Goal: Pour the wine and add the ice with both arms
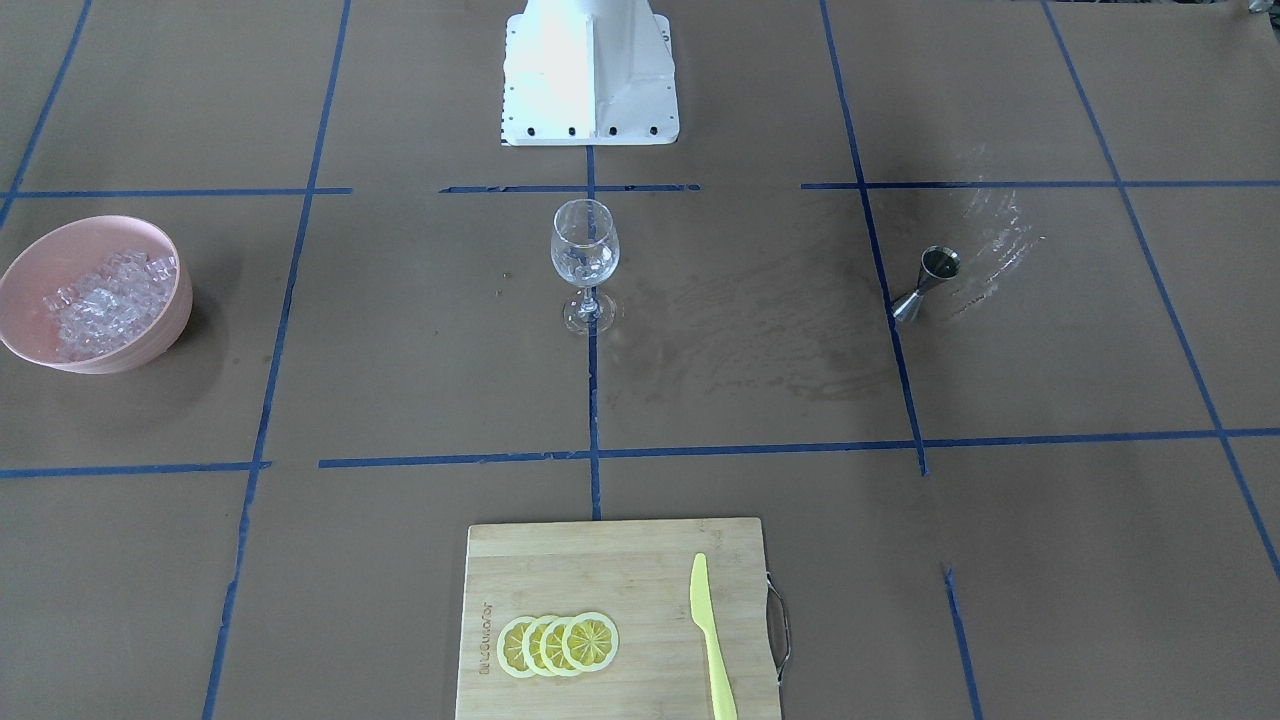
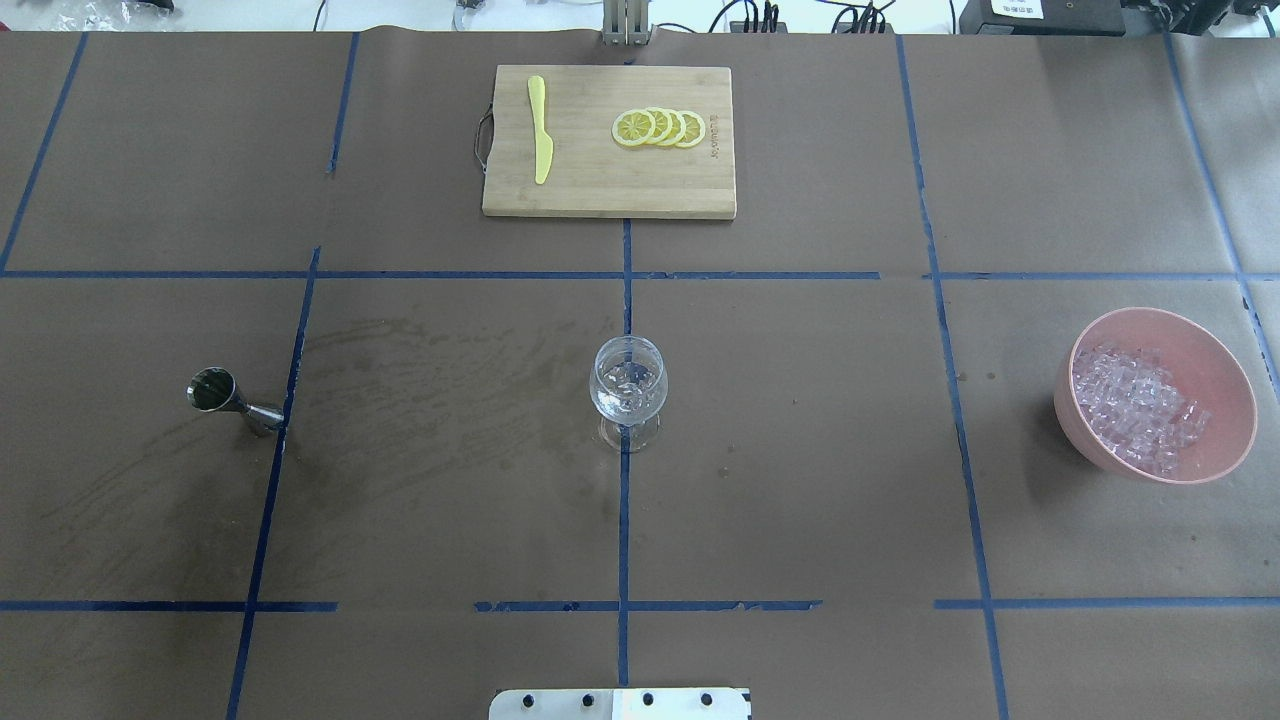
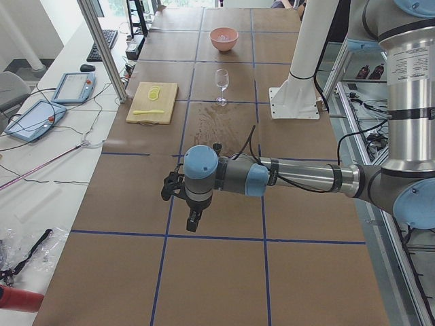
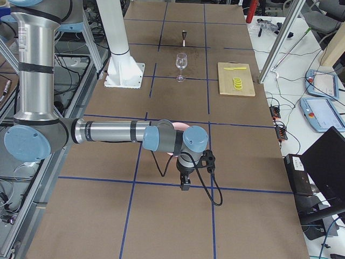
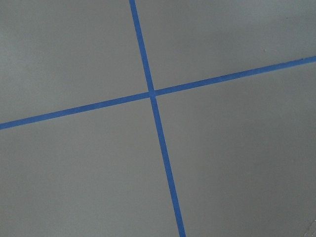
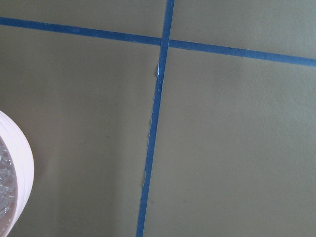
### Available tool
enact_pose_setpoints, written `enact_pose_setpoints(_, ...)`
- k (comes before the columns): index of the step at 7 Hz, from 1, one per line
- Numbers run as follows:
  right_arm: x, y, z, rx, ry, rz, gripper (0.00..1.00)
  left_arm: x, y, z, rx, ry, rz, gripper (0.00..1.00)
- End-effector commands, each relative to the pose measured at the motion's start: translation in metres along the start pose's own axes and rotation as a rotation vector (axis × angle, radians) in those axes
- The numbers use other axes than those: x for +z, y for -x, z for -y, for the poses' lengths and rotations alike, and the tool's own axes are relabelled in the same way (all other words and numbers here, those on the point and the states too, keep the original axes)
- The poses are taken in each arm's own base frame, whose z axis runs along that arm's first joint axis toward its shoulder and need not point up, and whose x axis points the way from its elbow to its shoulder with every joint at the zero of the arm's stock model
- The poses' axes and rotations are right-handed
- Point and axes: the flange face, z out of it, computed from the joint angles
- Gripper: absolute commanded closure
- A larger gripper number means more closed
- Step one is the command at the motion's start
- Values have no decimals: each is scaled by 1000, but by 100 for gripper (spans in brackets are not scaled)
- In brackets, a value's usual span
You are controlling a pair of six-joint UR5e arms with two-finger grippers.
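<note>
The wine glass (image 2: 628, 388) stands upright at the centre of the overhead view, on a blue tape line (image 2: 623, 530) of the brown-papered table (image 2: 800, 480). Glints inside its bowl look like a few clear cubes (too small to be sure). The ice (image 2: 1135, 408) lies heaped in a pink bowl (image 2: 1205, 350) at the middle right of that view, well apart from the glass. At the middle left a steel jigger (image 2: 232, 398) stands just beside another tape line. At the top centre a wooden cutting board (image 2: 600, 195) bears a yellow knife (image 2: 540, 140) and a row of overlapping lemon slices (image 2: 660, 128), the two apart from each other. The white robot base (image 2: 620, 703) shows at the bottom edge.

The arms appear only in the side views. In the exterior left view the left arm (image 3: 299, 178) stretches across the middle of the frame, with the left gripper (image 3: 194, 224) pointing down over the table. Whether its pincer is apart or together cannot be told. In the exterior right view the right arm (image 4: 108, 131) reaches across the centre, with the right gripper (image 4: 185, 183) also pointing down, and its pincer cannot be judged either. The right wrist view catches the bowl's rim with ice inside at its lower left edge.
</note>
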Motion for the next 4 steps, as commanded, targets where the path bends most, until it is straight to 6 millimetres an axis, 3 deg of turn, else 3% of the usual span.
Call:
enact_pose_setpoints(1,0,0,0,-1,0,0,0,0,-1,1,4,0,1,0)
enact_pose_setpoints(3,-2,1,0,-2,-3,-1,0,0,0,0,1,0,4,0)
enact_pose_setpoints(4,-12,10,2,-25,-24,-4,0,-3,-3,3,10,-8,8,0)
